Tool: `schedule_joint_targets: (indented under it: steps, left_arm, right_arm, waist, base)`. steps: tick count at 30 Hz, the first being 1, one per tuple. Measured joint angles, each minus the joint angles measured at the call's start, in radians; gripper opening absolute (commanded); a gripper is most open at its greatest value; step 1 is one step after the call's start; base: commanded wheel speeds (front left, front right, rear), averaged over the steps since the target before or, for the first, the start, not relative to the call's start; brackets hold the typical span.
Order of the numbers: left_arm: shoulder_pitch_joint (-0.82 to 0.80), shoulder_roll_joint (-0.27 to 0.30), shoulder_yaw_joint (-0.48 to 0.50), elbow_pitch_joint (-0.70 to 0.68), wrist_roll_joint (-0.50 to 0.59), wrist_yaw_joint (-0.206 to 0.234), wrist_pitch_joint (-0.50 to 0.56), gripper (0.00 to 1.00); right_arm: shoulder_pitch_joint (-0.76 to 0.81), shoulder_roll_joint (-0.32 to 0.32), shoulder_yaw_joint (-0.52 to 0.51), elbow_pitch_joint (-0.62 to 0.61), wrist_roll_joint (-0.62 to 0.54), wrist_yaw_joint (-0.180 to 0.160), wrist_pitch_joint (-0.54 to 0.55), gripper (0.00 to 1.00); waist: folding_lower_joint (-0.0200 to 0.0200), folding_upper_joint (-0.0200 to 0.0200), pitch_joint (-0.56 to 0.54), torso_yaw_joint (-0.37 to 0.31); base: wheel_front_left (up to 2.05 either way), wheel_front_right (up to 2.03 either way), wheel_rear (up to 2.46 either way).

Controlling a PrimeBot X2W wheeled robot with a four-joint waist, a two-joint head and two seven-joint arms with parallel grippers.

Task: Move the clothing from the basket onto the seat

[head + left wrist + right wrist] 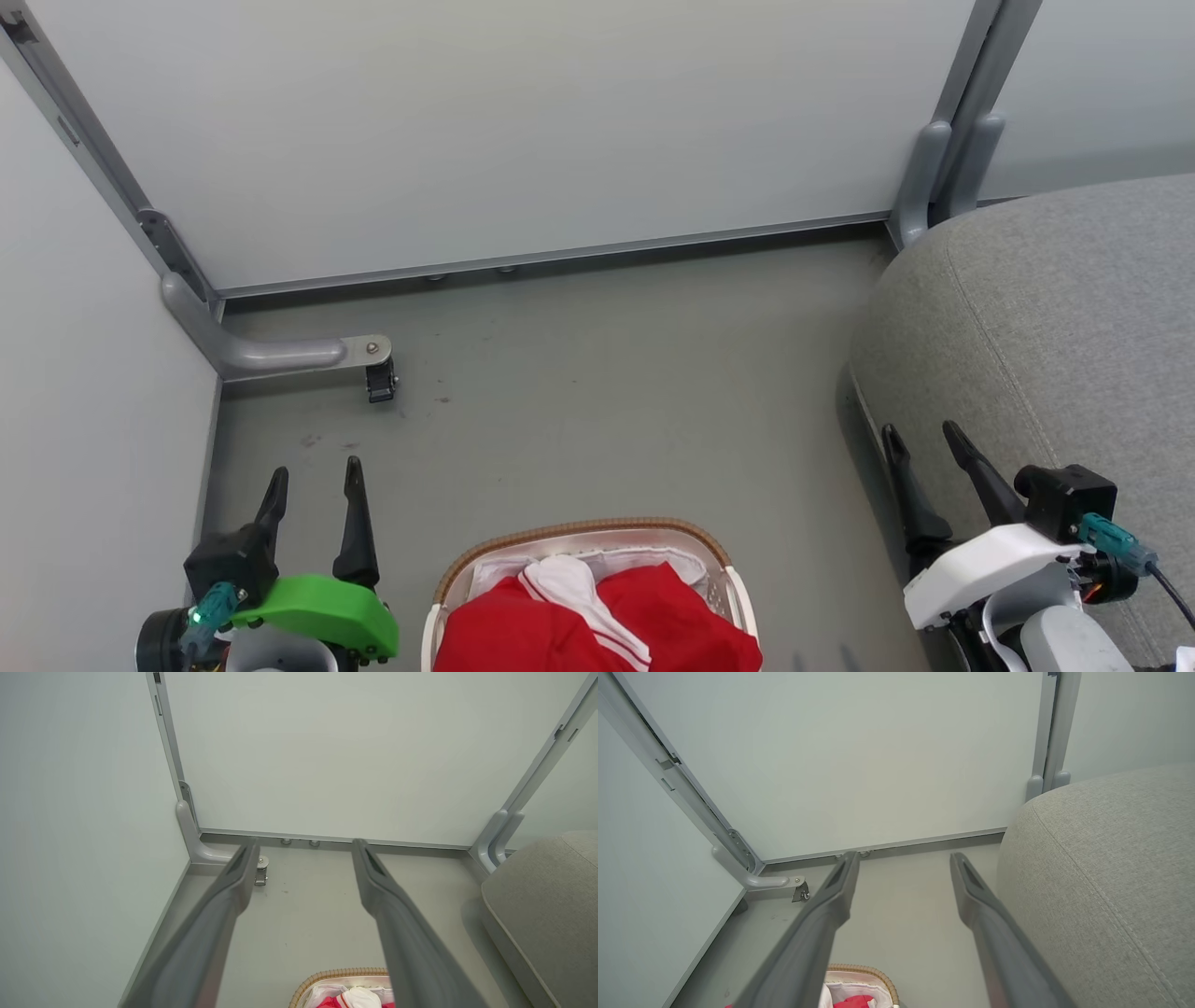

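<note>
On the grey floor (607, 392), well short of its far edge under the pale wall panel (523, 131), stood the oval white perforated plastic basket (583, 528) with a brown woven rim. Bright red clothing (509, 635) with white striped trim lay heaped inside it, over a white cloth liner (653, 563). Near its right rose the large grey fabric seat (1074, 317). The left gripper (316, 467) and the right gripper (922, 429) hung either side of the basket, each with 2 dark fingers spread apart, holding nothing.

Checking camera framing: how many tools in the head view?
2: left tool at lower left over the floor; right tool at lower right by the seat. Both open.
</note>
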Motion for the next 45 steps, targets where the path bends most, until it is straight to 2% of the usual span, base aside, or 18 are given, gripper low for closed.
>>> schedule_joint_targets:
  steps: [13, 21, 33, 45]
  left_arm:
    - [0.013, -0.007, 0.003, 0.002, 0.108, -0.014, -0.029, 1.00]
    - [0.009, -0.021, 0.008, 0.045, 0.139, -0.040, -0.043, 1.00]
    - [-0.125, -0.028, -0.049, 0.205, 0.187, -0.092, -0.065, 1.00]
    - [-0.289, -0.028, -0.126, 0.395, 0.183, -0.114, -0.067, 1.00]
  right_arm:
    - [0.003, 0.016, -0.021, 0.016, -0.104, 0.000, -0.027, 1.00]
    - [-0.012, 0.021, -0.002, 0.022, -0.158, 0.000, -0.042, 1.00]
    - [-0.104, 0.019, 0.042, 0.005, -0.213, 0.001, -0.064, 1.00]
    - [-0.195, 0.035, 0.063, -0.016, -0.203, 0.001, -0.064, 1.00]
  waist:
    - [0.0000, 0.0000, 0.003, -0.006]
    - [0.0000, 0.0000, 0.045, -0.015]
    - [0.0000, 0.0000, 0.202, -0.052]
    - [0.0000, 0.0000, 0.391, -0.115]
  base:
    - [0.00, 0.00, 0.00]
    - [0.00, 0.00, 0.00]
    - [0.00, 0.00, 0.00]
    - [0.00, 0.00, 0.00]
